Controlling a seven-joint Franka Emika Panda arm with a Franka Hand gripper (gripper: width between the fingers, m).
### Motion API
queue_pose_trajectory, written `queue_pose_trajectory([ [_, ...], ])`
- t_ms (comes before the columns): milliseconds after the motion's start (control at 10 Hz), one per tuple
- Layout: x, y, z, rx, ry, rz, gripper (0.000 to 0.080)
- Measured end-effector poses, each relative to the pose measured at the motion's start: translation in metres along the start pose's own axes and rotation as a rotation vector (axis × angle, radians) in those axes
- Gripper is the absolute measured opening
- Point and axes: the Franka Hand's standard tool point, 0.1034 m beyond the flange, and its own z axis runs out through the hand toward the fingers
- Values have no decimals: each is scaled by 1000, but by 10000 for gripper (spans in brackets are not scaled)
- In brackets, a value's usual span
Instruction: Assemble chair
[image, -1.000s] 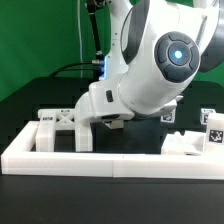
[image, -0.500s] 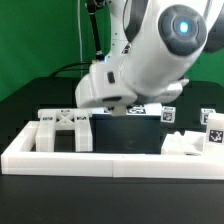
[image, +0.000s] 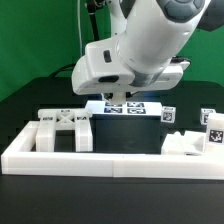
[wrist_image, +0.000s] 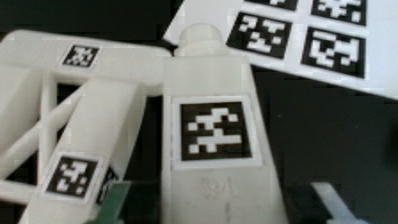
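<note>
Jaws closed on tagged white leg (wrist_image: 210, 130), X-braced frame (wrist_image: 45, 57) beside it, marker board (wrist_image: 294, 35) near its tip

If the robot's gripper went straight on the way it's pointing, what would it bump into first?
The gripper is shut on a white tagged leg piece, which leads the way. That piece's far end would probably touch the marker board near its edge first, with the X-braced frame just beside; depth is unclear.
</note>
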Motion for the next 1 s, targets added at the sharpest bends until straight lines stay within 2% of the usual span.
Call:
queue_pose_trajectory([
  [200,-10,3,-24,-7,112,7,292],
  [300,-4,7,-35,-17,180,12,292],
  [400,0,8,-41,-32,247,15,292],
  [700,7,13,-47,-70,465,4,292],
  [900,8,14,-48,-79,567,10,292],
  [1000,10,9,-65,-80,643,19,292],
])
